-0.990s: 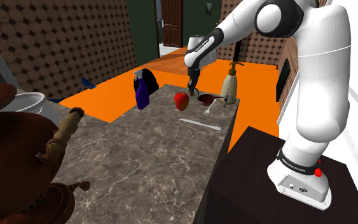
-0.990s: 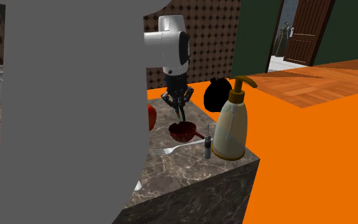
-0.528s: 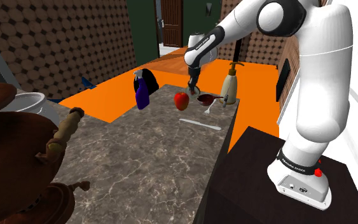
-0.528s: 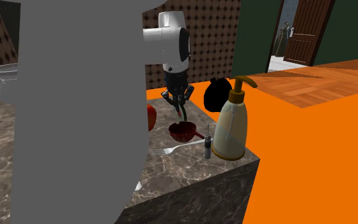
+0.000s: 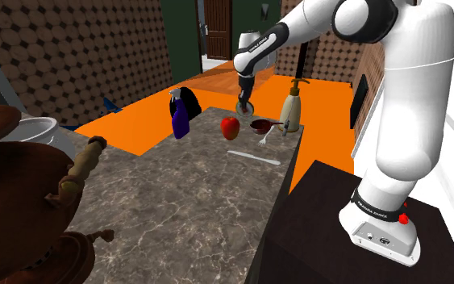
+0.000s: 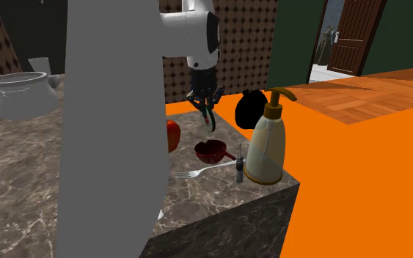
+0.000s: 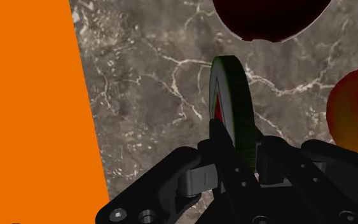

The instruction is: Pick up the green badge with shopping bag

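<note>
Here, pincer [image 7: 238,143] clamped on green badge [image 7: 229,89], above veined counter [image 5: 177,194], orange floor [image 6: 359,176], dotted brown walls [image 5: 80,56].

Arm [image 5: 297,28] raised, green badge [image 7: 232,105] in jaws now higher above counter [image 5: 185,194]

We take the bowl [image 5: 259,124] on the counter [image 5: 177,202] as our landmark. In the shoulder view, the apple [image 5: 230,127] sits just left of the bowl, the bottle [image 5: 291,109] to its right, and the vial [image 5: 284,129] between bowl and bottle. The fork [image 5: 265,139] lies just before the bowl, the knife [image 5: 253,156] nearer still. Behind the bowl hangs the badge [image 6: 210,123], clasped in the gripper [image 6: 207,111].
</note>
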Controlling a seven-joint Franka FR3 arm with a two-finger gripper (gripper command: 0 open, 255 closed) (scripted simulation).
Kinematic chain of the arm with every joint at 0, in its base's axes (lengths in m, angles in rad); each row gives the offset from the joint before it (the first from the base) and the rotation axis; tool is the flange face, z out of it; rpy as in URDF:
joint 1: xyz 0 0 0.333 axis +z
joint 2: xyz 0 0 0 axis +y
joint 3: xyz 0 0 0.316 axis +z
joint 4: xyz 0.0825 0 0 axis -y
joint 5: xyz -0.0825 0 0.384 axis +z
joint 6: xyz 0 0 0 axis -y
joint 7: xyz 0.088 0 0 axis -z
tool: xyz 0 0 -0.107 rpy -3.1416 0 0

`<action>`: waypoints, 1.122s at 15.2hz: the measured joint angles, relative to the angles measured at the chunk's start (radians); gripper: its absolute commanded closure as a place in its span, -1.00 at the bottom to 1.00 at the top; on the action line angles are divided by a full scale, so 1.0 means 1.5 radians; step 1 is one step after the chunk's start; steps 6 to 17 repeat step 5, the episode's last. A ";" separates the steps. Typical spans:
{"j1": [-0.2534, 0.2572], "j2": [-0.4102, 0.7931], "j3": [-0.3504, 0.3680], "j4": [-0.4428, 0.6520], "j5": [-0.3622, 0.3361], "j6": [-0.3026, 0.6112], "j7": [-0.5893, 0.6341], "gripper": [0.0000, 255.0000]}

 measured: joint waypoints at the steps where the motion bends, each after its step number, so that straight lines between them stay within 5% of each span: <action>1: 0.000 -0.006 -0.001 0.001 -0.001 -0.007 -0.001 1.00; 17: 0.001 -0.022 -0.002 0.013 -0.004 -0.034 0.000 1.00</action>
